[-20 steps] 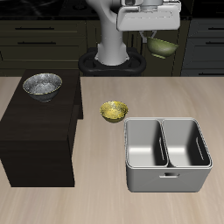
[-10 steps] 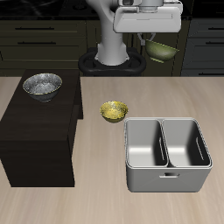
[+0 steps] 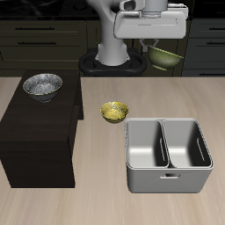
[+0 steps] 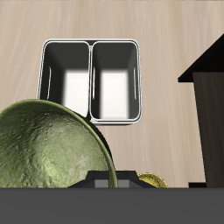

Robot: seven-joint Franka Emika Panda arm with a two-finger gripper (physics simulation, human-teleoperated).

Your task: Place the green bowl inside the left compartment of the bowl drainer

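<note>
Green bowl [image 3: 164, 58] hangs half-hidden beneath the gripper [image 3: 156, 39], fingers clamped on its rim.

Bowls: 3 total — 1 green bowl [image 3: 164, 57] up at the tool [image 3: 155, 41], 1 yellower bowl [image 3: 113, 112] on the worktop [image 3: 105, 198] below and fwd of the tool, 1 silver metal bowl [image 3: 42, 85] on the dark cabinet [image 3: 39, 132], well off to the side. Bowl drainer [image 3: 169, 180]: 1, w/ 2 compartments — well fwd of the tool. Cabinet: 1. Tool: 1.
</note>
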